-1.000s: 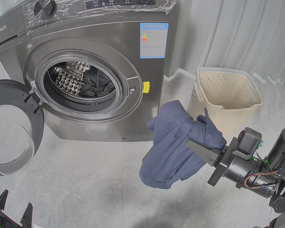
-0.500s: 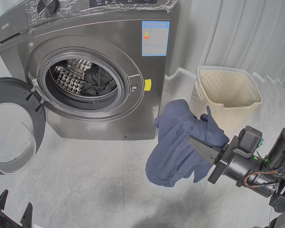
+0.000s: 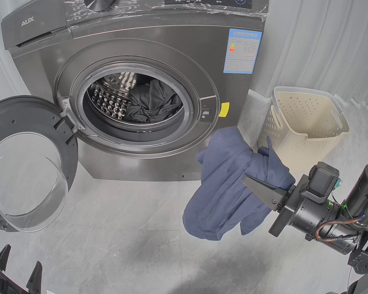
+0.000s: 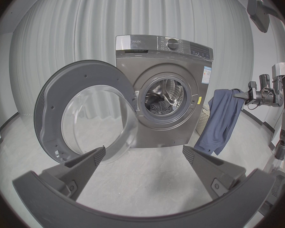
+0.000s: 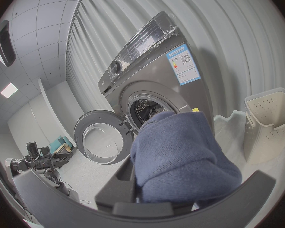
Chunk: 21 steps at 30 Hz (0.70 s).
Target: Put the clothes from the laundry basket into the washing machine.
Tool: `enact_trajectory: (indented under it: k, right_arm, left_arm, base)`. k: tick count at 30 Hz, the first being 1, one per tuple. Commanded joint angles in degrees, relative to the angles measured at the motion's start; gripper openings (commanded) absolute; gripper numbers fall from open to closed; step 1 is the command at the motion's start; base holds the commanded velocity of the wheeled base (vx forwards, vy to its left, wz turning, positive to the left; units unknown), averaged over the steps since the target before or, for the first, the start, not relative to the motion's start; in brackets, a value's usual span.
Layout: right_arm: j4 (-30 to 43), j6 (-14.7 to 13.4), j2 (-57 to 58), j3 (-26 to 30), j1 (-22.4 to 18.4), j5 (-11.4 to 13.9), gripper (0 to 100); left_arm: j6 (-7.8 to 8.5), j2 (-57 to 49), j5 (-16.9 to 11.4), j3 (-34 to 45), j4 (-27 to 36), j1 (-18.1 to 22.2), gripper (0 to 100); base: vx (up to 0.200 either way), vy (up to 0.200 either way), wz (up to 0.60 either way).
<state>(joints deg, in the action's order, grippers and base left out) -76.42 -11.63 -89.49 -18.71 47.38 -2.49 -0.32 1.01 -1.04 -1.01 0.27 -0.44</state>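
Observation:
A blue garment (image 3: 229, 184) hangs from my right gripper (image 3: 253, 182), which is shut on it in the air, to the right of the washing machine (image 3: 151, 41) and in front of the laundry basket (image 3: 308, 123). The cloth drapes over the right fingers (image 5: 123, 178) in the right wrist view as a blue bundle (image 5: 180, 155). The washer's round door (image 3: 26, 160) stands swung open to the left. Dark clothes (image 3: 153, 101) lie inside the drum. My left gripper (image 3: 18, 268) sits low at the near left, open and holding nothing (image 4: 142, 155). The blue garment (image 4: 221, 121) also shows in the left wrist view.
The cream perforated basket (image 5: 269, 124) stands on the floor right of the machine, against a pale curtain (image 3: 323, 33). Bare grey floor (image 3: 122, 233) lies between me and the washer. The open door (image 4: 85, 108) takes up space at the left.
The whole head view has shifted: the washer and basket now sit further right in the picture. My right gripper still holds the blue garment; the cloth's hanging end has swung slightly.

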Motion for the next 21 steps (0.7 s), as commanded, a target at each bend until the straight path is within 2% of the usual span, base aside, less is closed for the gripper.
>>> enact_trajectory:
  k: [1, 14, 21]
  right_arm:
    - [-0.04, 0.03, 0.11, -0.01, -0.10, 0.03, 0]
    - [-0.31, 0.38, 0.28, -0.01, -0.63, 0.03, 0]
    - [-0.39, 0.38, 0.19, 0.08, -0.63, 0.03, 0]
  left_arm:
    - [-0.03, -0.40, -0.02, 0.84, 0.00, 0.00, 100]
    - [-0.03, -0.40, -0.02, 0.84, 0.08, 0.00, 100]
    - [-0.03, -0.40, -0.02, 0.84, 0.00, 0.00, 100]
  base:
    - [0.000, 0.000, 0.00]
    - [0.000, 0.000, 0.00]
    - [0.000, 0.200, 0.00]
